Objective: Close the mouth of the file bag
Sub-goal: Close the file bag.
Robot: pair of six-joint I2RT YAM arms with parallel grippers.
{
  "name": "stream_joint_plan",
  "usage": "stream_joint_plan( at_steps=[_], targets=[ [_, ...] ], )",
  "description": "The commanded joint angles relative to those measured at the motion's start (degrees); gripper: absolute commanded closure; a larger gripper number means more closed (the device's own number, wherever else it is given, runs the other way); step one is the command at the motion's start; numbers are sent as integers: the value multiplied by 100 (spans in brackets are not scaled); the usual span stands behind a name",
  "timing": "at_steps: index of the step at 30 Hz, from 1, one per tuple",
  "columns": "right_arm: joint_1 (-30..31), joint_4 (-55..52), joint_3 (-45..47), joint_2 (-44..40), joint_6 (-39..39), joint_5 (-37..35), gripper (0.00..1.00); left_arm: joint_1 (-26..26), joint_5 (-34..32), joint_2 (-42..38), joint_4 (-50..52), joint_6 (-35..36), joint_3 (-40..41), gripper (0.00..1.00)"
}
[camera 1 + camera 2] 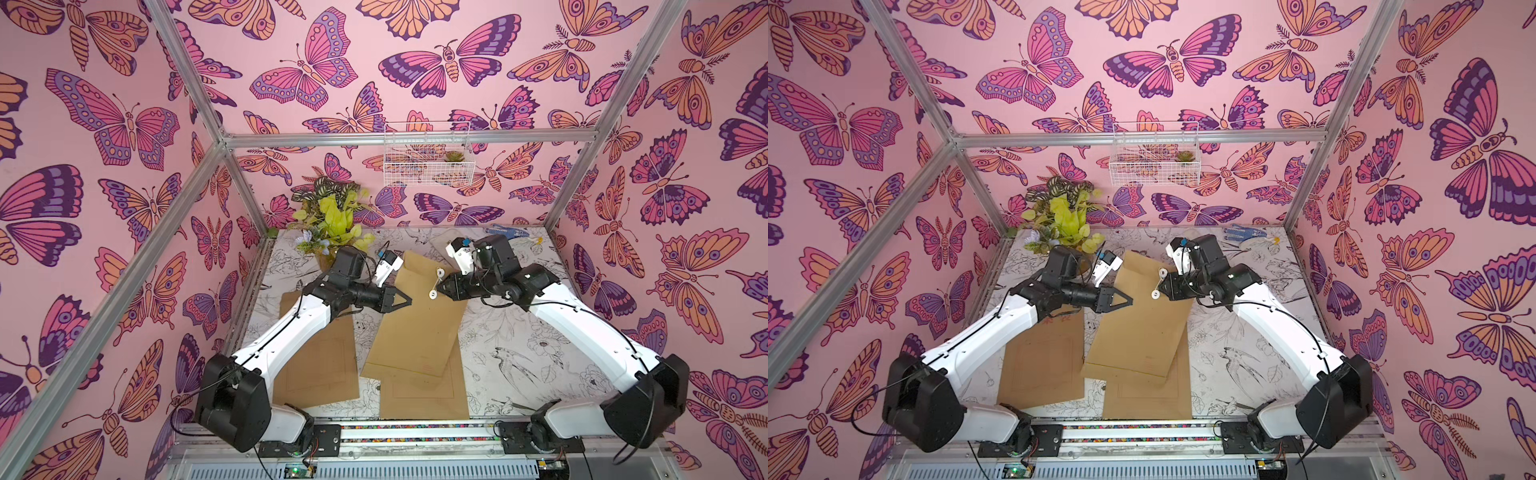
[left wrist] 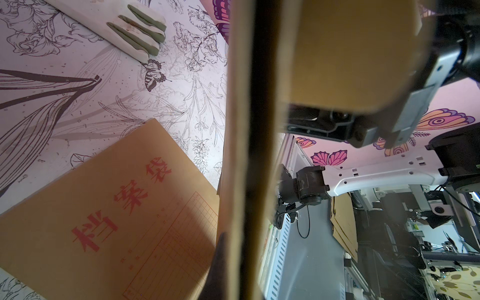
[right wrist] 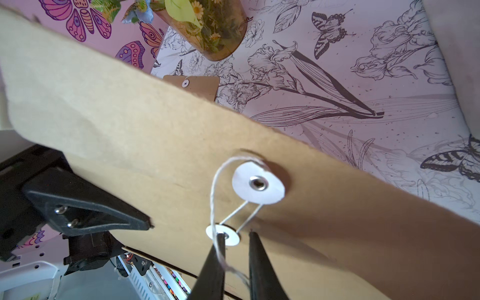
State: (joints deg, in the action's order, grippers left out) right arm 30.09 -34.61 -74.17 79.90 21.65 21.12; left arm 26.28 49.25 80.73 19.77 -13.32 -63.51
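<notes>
red 档案袋 printed on lying envelope [image 2: 109, 213]

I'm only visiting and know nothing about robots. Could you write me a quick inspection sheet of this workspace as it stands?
Surface: table printed with line drawings of flowers and birds.
Job's things: file bag lifted at a tilt; string wound between its two white discs.
Clutter: two spare envelopes lying flat; glove and potted plant at the back.
Grippers: left gripper, jaws shut on the file bag's edge; right gripper, jaws slightly apart, string end hanging between them.
Cables: black cable looping by the left arm's base.
Surroundings: pink butterfly walls, metal frame, wire basket.
</notes>
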Motion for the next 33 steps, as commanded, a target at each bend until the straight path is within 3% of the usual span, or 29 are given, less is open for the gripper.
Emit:
stream_joint_plan(
  at_steps=[1,4,14,24,28,33],
  targets=[
    [-7,178,61,-141,150,137,90,12,38,18,33,34,-104,100],
    [40,183,6,-63,155,107,100,41,49,38,35,41,-136,100],
    [510,21,-535,527,261,221,100,122,-3,65,31,73,-188,100],
    [197,-755,-275,440,-45,203,100,70,-17,-31,37,70,-242,100],
    [84,-795,-290,379,-164,114,88,70,27,-36,37,41,-283,100],
    [-10,-539,-144,226,-75,166,80,70,-4,-92,40,32,-243,100]
  ],
)
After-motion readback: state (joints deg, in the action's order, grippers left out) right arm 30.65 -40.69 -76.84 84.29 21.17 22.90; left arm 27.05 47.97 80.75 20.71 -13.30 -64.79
